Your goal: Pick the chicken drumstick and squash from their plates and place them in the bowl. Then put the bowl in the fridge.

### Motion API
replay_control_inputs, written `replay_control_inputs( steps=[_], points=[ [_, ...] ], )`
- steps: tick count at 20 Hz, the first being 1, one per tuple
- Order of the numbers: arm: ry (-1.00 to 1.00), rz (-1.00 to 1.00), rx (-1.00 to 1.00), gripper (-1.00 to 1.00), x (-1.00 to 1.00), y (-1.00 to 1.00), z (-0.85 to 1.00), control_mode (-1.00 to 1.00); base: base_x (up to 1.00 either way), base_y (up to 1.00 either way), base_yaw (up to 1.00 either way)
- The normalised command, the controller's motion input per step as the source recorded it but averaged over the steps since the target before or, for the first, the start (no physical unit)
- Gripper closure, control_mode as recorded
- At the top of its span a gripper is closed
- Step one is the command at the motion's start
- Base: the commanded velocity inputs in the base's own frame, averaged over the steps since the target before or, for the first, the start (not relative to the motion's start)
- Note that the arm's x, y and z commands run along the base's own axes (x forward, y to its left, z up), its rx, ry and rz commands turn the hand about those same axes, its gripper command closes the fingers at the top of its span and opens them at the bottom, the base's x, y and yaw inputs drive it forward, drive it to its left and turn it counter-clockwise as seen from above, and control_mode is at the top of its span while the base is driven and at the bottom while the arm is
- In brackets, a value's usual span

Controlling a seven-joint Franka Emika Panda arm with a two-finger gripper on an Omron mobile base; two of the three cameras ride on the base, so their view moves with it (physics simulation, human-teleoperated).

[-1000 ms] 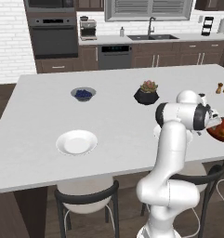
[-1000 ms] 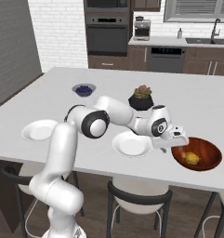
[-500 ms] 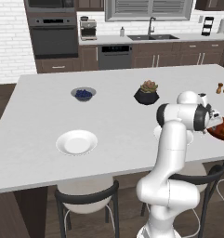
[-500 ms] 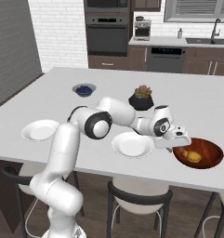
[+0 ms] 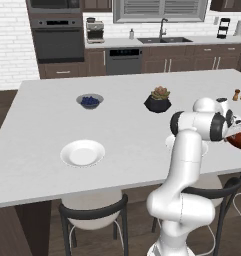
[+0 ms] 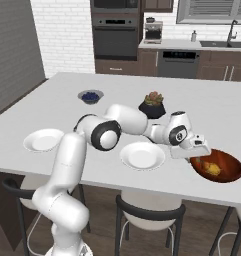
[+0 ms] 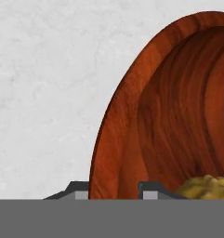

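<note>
No brand, label or writing is legible to you anywhere on the counter or appliances.

Right base view, left to right: empty white plate at the counter's near-left edge; small grey bowl with blue contents further back; second empty plate just in front of the arm; black pot with a succulent behind it; gripper at the left rim of the dark red-brown bowl, which sits at the counter's right front. Inside the bowl you see the yellow-orange squash; the drumstick can't be made out.

Left base view gives you salt and pepper shakers at far right, and the bowl is partly cut off by the picture's right edge.

Hand view: fingertips straddle the bowl's rim, one outside, one inside, closed on the wall; squash lump at lower right
</note>
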Motion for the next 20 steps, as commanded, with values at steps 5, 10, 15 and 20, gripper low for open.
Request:
replay_control_inputs(
  steps=[5,10,15,20],
  points=[
    [0.0,0.0,-0.06,1.0,-0.46,0.29,0.5,-1.0,0.0,0.0,0.0],
    [0.0,0.06,-0.13,1.0,-0.36,0.76,0.54,-1.0,0.0,0.0,0.0],
    [0.0,0.27,-0.06,1.0,-0.07,0.74,0.57,-1.0,0.0,0.0,0.0],
    [0.0,0.48,0.0,1.0,-0.13,0.67,0.31,-1.0,0.0,0.0,0.0]
  ],
)
